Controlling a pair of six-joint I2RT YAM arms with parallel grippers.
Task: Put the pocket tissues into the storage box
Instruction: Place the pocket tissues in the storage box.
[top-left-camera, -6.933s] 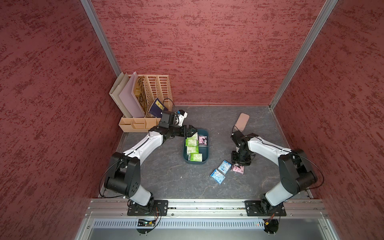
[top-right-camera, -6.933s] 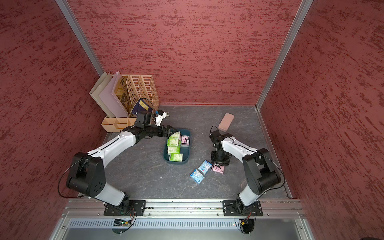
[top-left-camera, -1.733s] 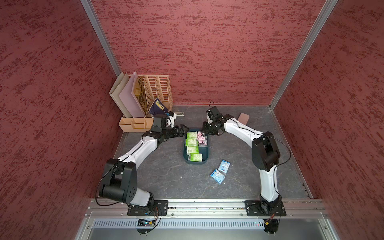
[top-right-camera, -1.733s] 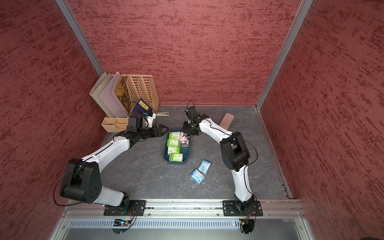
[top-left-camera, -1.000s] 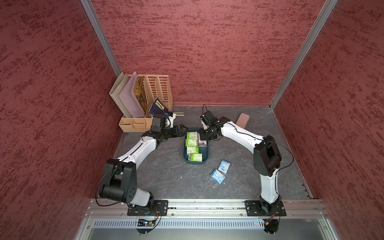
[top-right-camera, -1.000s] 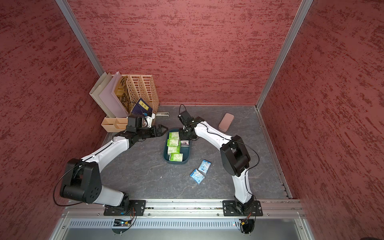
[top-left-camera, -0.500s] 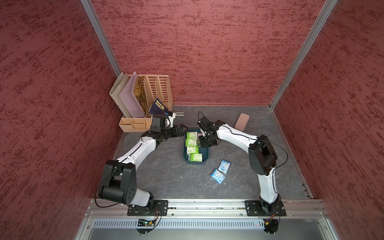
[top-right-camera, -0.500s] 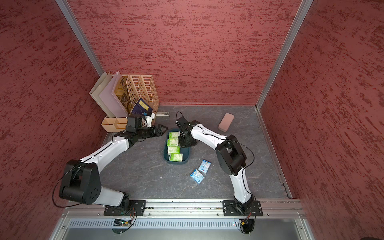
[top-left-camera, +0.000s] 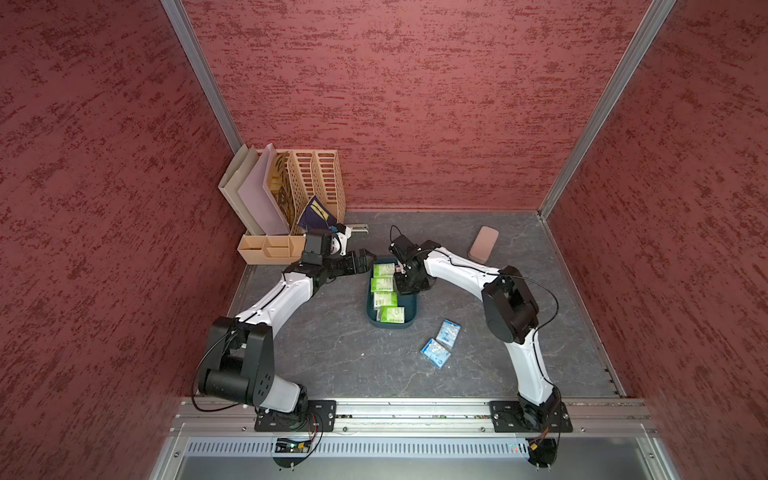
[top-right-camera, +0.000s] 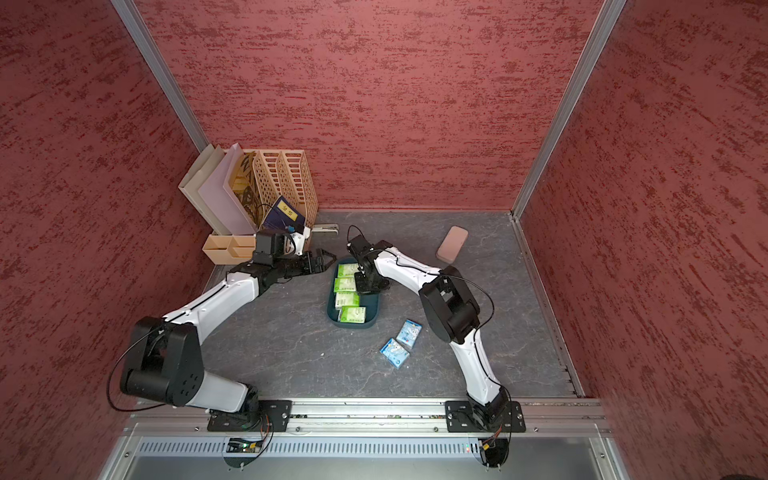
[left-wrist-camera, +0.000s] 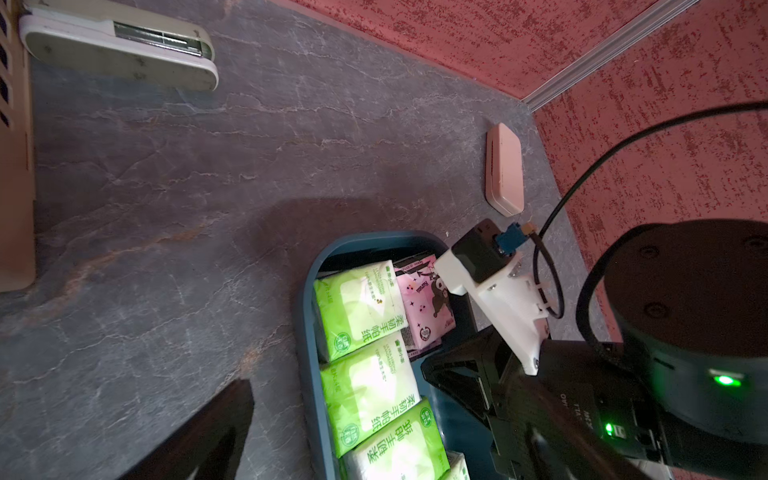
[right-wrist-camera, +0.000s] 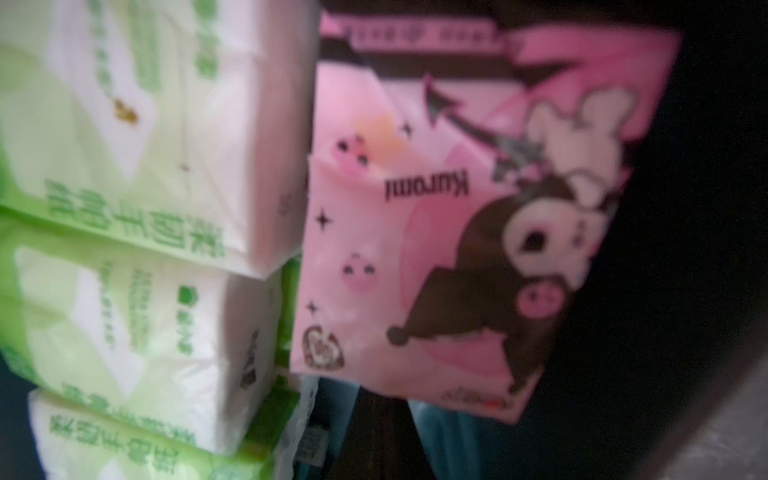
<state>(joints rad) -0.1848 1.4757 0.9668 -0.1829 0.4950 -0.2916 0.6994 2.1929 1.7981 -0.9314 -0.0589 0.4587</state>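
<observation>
The dark teal storage box (top-left-camera: 409, 305) (top-right-camera: 372, 307) lies mid-table with several green-and-white pocket tissues (top-left-camera: 384, 291) (left-wrist-camera: 357, 307) in a row along its left side. My right gripper (top-left-camera: 405, 282) (top-right-camera: 365, 286) reaches down into the box's far end. It is shut and empty at the edge of a pink cartoon packet (left-wrist-camera: 424, 307) (right-wrist-camera: 436, 232), which rests beside the green ones on top of another pink packet. My left gripper (top-left-camera: 365, 259) (top-right-camera: 326, 259) hovers open and empty just outside the box's far-left corner. Two light blue packets (top-left-camera: 448, 332) (top-left-camera: 435, 353) lie on the table right of the box.
A plain pink case (top-left-camera: 483, 244) (left-wrist-camera: 503, 166) lies at the back right. The beige file organizer (top-left-camera: 307, 187), its small compartment tray (top-left-camera: 266, 249) and a white stapler-like object (top-left-camera: 357, 227) (left-wrist-camera: 120, 54) stand at the back left, close behind my left arm.
My right gripper has moved left over the box's far end with the pink packet. The left arm has drawn back a little to the left.
</observation>
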